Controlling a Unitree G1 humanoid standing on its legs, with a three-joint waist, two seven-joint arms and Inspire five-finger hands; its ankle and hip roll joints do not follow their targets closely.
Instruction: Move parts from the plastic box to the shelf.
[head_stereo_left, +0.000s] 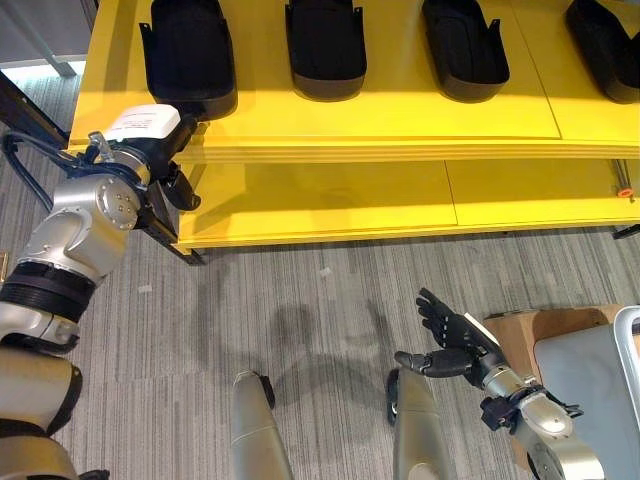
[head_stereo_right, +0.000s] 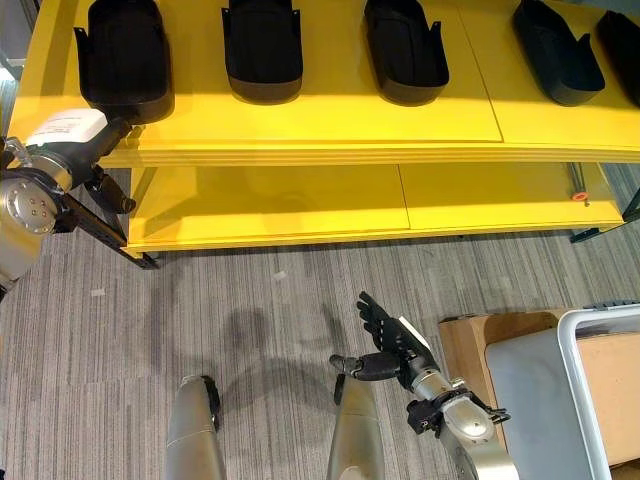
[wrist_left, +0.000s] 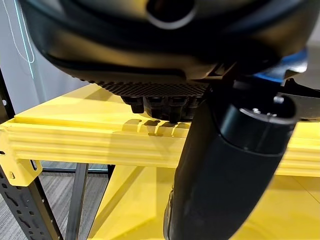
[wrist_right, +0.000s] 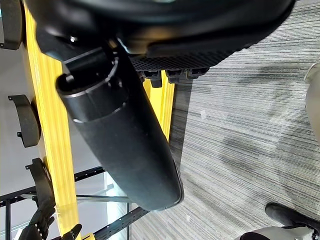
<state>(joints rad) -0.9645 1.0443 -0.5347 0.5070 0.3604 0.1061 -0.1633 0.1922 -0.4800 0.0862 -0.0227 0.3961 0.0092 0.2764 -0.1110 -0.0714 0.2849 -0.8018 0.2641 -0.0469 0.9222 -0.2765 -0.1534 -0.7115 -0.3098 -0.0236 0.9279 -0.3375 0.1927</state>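
My left hand (head_stereo_left: 170, 185) at yellow metal shelf's (head_stereo_left: 400, 130) corner, grip unclear; right hand (head_stereo_left: 450, 345) spread, empty, over grey carpet (head_stereo_left: 300, 290).

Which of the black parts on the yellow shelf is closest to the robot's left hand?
The leftmost black part: its near end lies right by the left hand at the shelf edge, while the others sit farther right.

Bare yellow shelf (head_stereo_left: 400, 110) front lies open below 5 black parts (head_stereo_left: 326, 45); lower deck beneath also bare.
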